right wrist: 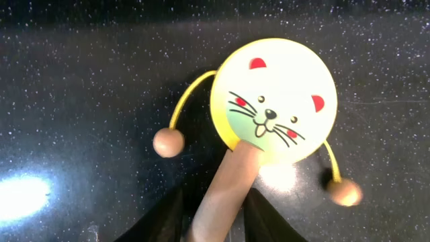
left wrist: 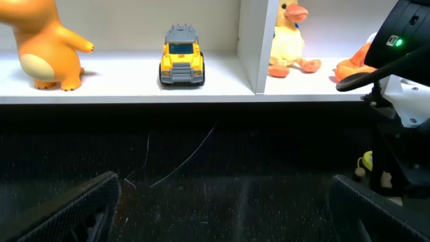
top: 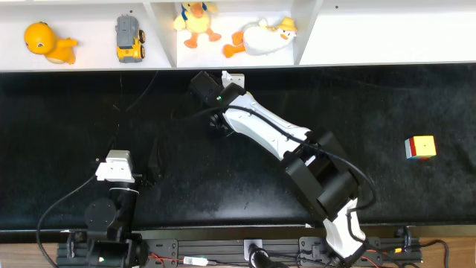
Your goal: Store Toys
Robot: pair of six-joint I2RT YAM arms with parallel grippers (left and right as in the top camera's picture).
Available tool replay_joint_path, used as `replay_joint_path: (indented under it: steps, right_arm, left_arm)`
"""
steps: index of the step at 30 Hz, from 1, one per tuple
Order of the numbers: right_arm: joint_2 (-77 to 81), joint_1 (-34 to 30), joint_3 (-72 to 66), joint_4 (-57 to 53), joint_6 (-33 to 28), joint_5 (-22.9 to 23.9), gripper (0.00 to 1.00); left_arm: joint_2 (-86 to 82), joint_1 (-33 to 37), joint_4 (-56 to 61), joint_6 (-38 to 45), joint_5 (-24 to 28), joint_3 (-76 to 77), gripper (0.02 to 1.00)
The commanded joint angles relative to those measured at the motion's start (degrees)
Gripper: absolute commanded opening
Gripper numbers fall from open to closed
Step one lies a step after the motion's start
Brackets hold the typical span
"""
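On the black desk (top: 372, 112), toward 12 o'clock below the shelf (top: 372, 45), the right end effector (right wrist: 216, 208) clamps the cat-faced rattle (right wrist: 272, 101) by its handle. Lifting it level should keep the beads (right wrist: 168, 142) clear. The left end effector (left wrist: 228, 202) gapes, empty.

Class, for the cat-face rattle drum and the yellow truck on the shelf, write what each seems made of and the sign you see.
The cat-face rattle drum: handle and beads look like smooth bare wood, tan and matt; the face seems glossy plastic or lacquered card, since it glares. The yellow truck: probably hard moulded plastic, given crisp edges and a slight sheen.
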Motion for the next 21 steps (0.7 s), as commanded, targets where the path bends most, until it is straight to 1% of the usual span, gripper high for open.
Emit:
replay_joint_path:
  steps: [1,5,6,10,14,17,21]
  right_arm:
    - [1.03,-1.09,0.83,-0.24,0.50,-1.49,0.229]
    - [0.96,-1.75,0.83,-0.26,0.50,-2.95,0.058]
    - [0.81,-1.84,0.81,-0.33,0.48,-2.95,0.042]
    - [-1.51,-1.92,0.76,-1.64,0.39,-2.36,0.045]
    - [-5.81,-1.75,-1.88,-1.99,0.26,-0.07,0.049]
    - [-10.86,-1.57,-7.39,-0.87,0.26,0.81,0.051]
    - [-20.83,-2.16,-18.40,3.52,0.33,2.14,0.051]
  left_arm:
    - [-0.74,-0.11,-0.28,1.01,0.33,0.00,0.998]
    - [-0.74,-0.11,-0.26,1.01,0.33,0.00,0.998]
    - [-0.74,-0.11,-0.28,1.01,0.35,0.00,0.998]
    - [-0.74,-0.11,-0.28,1.01,0.33,0.00,0.998]
    - [-0.74,-0.11,-0.26,1.01,0.33,0.00,0.998]
    - [-0.74,-0.11,-0.26,1.01,0.33,0.00,0.998]
    - [-0.74,-0.11,-0.28,1.01,0.35,0.00,0.998]
